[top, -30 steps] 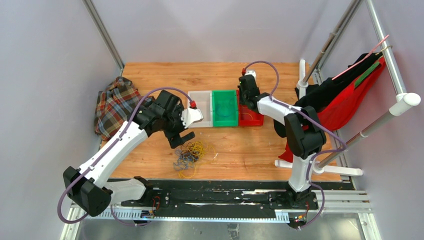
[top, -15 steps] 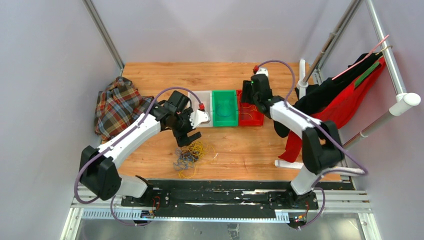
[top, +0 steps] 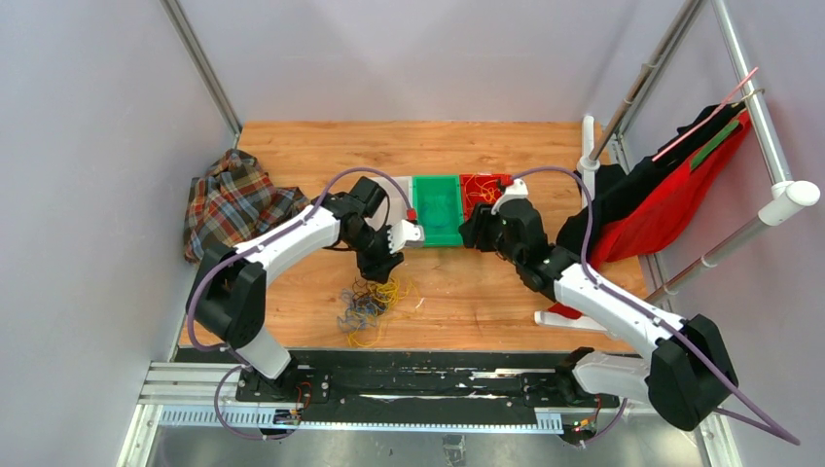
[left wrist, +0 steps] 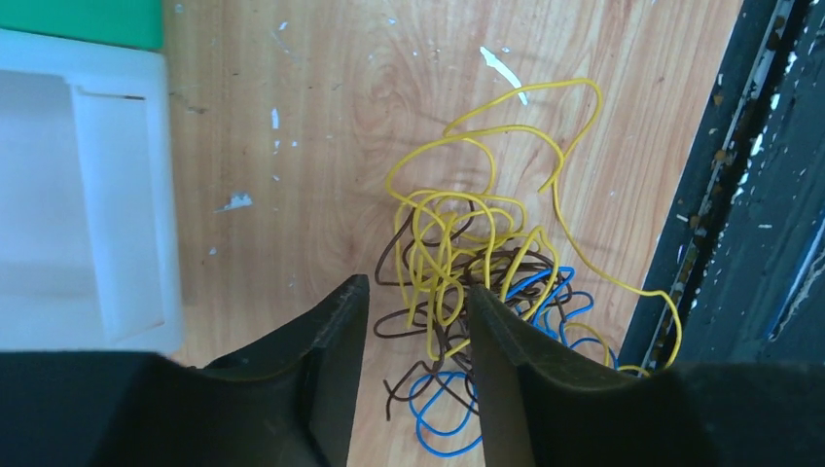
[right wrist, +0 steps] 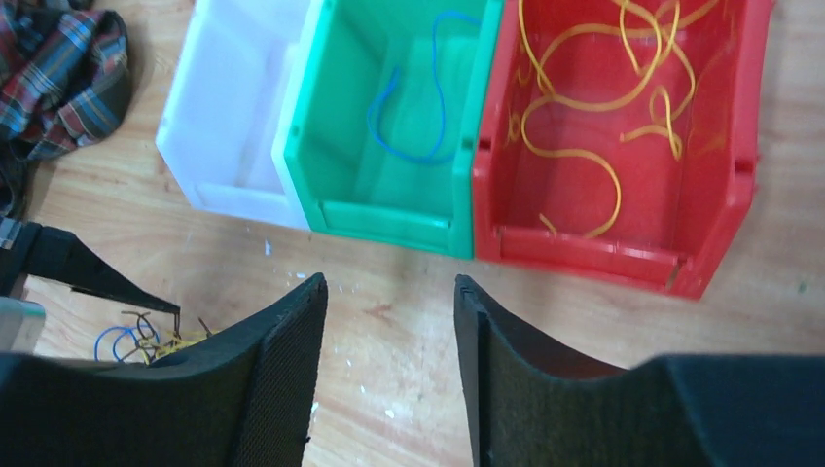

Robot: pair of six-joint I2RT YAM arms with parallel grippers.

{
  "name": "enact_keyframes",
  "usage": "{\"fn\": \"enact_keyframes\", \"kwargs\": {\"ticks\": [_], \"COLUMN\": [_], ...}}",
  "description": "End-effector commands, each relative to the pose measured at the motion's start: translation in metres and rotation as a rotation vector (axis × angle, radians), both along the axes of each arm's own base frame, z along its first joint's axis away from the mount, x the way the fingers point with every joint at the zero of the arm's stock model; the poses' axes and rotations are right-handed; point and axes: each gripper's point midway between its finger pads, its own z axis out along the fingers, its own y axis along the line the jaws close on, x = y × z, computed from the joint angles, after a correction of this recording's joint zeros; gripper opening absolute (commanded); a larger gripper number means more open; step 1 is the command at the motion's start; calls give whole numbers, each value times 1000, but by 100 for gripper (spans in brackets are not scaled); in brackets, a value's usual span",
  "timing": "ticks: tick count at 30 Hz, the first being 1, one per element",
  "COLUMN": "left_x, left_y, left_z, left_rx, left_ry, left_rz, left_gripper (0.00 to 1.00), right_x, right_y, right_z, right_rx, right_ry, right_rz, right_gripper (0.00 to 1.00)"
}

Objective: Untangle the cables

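- Left gripper hung over the tangled cables, jaws half apart with yellow loops between them, pinching nothing that we could see.
- Beyond one finger lay the white bin, beyond the other the black rail, with bare wood ahead.
- Right gripper stood half open and empty over bare wood, the green bin and red bin just ahead.

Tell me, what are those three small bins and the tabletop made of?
The white bin, green bin and red bin look like moulded plastic: even colour, smooth and faintly glossy walls, rounded rims. The white one seems slightly translucent. The table looks like wood or a wood-look laminate, with orange-brown grain lines and a matte surface flecked with white scuffs.
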Motion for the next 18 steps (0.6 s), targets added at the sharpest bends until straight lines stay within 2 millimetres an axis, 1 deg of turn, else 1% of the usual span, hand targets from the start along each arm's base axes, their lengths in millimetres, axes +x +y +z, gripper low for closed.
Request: {"fn": "enact_keyframes", "kwargs": {"ticks": [1, 3, 4, 6, 8, 13, 15, 18], "left_x": [-5, -4, -2, -6, -15, -35, -41, -45], "left_y": [-7, -9, -11, -13, -17, -15, -11, -6], "left_z": [-1, 0, 6, 18, 37, 78, 88, 101], "left_rx": [-47, -49, -57, -79, -123, -205, -215, -218], "left_ry": [22, 31, 32, 42, 53, 26, 13, -19], "left_rz": [-66, -50, -40, -44, -54, -52, -48, -28], "left_gripper": [39, 25, 17, 8, 1, 1, 1, 1], "right_x": [-15, -19, -20, -22, -26, -37, -42, -50], "right_y": [-4, -1, 0, 4, 8, 24, 30, 42], "right_z": [-5, 0, 4, 11, 17, 26, 28, 30], "right_rx": [46, 60, 64, 67, 69, 71, 69, 71], "right_ry": [14, -1, -13, -30, -43, -72, -79, -96], "right_rz": [-38, -28, -25, -8, 12, 71, 89, 134], "right_gripper": [47, 39, 38, 38, 40, 41, 41, 42]}}
